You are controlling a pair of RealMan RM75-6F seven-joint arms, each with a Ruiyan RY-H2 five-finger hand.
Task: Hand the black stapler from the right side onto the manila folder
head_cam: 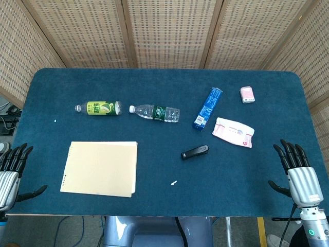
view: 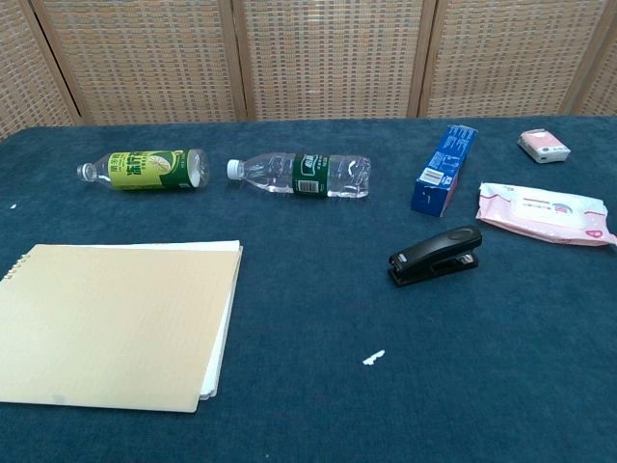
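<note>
The black stapler (head_cam: 195, 152) (view: 436, 256) lies on the blue table right of centre, free of any hand. The manila folder (head_cam: 100, 168) (view: 114, 319) lies flat near the front left. My right hand (head_cam: 298, 172) hovers at the table's front right corner, fingers spread and holding nothing, well to the right of the stapler. At the front left edge my left hand (head_cam: 13, 175) is likewise spread and empty, left of the folder. Neither hand shows in the chest view.
Behind the folder lie a green-labelled bottle (head_cam: 97, 108) (view: 145, 169) and a clear water bottle (head_cam: 155, 112) (view: 301, 176). A blue box (head_cam: 207, 107) (view: 443, 168), a wipes pack (head_cam: 234, 131) (view: 545, 211) and a small pink packet (head_cam: 247, 94) (view: 544, 145) sit behind the stapler. A white scrap (head_cam: 174, 182) (view: 373, 358) lies near the front.
</note>
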